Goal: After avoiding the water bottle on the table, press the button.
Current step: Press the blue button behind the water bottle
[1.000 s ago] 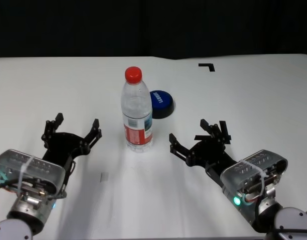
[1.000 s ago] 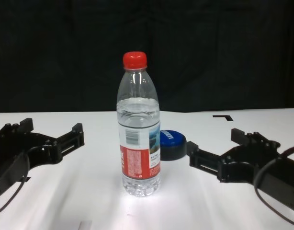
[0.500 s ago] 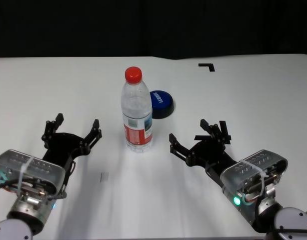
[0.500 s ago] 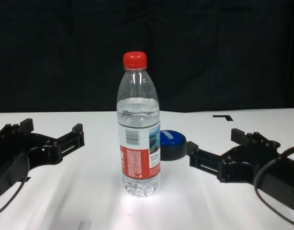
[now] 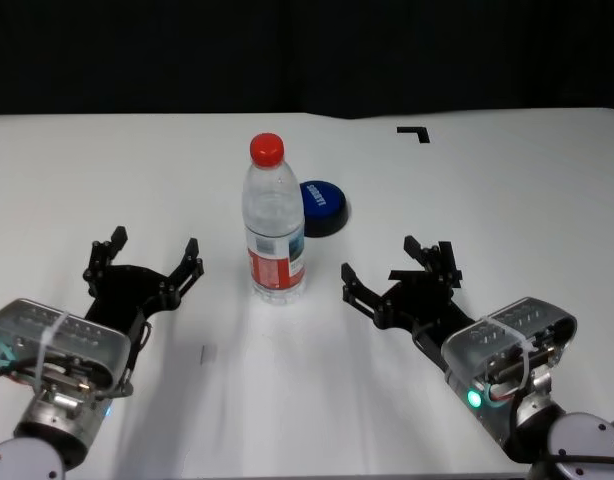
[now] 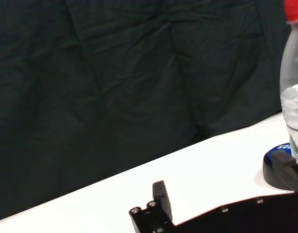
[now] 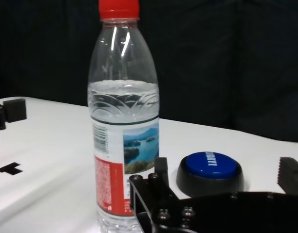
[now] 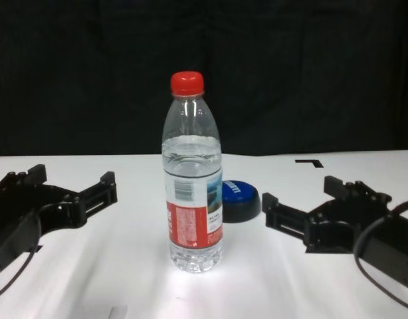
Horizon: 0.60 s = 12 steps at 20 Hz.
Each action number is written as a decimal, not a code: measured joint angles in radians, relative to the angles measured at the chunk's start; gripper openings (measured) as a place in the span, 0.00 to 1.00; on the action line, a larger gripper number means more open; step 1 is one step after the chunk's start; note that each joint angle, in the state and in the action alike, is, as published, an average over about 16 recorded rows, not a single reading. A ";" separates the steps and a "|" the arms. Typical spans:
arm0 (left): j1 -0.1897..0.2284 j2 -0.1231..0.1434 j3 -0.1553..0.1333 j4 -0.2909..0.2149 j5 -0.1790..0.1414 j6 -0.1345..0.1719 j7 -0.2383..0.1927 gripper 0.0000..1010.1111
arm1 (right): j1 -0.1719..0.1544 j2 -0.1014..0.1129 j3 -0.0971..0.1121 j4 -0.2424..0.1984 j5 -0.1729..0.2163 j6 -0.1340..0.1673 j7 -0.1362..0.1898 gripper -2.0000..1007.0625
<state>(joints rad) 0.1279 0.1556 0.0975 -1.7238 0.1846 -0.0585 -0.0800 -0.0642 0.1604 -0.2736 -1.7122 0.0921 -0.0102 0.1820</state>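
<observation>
Currently the water bottle [image 5: 273,222] stands upright mid-table [image 5: 507,190], red cap on, mostly full. Blue-domed button [image 5: 323,207] sits just behind it, slightly toward the robot's right, close to the bottle but whether touching I can't tell. Right gripper [image 5: 400,270] low over the table, near side and right of the bottle, fingers spread wide, holding nothing, pointing toward the bottle/button area; well short of the button. Left gripper [image 5: 155,256] on the bottle's left, also spread and empty, clear of the bottle. Black L-shaped tape mark [image 5: 415,132] at the far right
</observation>
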 joint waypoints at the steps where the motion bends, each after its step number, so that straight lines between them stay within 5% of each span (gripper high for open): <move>1: 0.000 0.000 0.000 0.000 0.000 0.000 0.000 0.99 | 0.001 -0.001 0.001 -0.001 -0.001 0.001 -0.001 1.00; 12: 0.000 0.000 0.000 0.000 0.000 0.000 0.000 0.99 | 0.033 -0.023 0.023 0.003 -0.010 0.011 -0.020 1.00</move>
<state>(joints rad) 0.1279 0.1556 0.0975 -1.7238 0.1846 -0.0584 -0.0800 -0.0308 0.1375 -0.2501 -1.7097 0.0823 0.0010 0.1616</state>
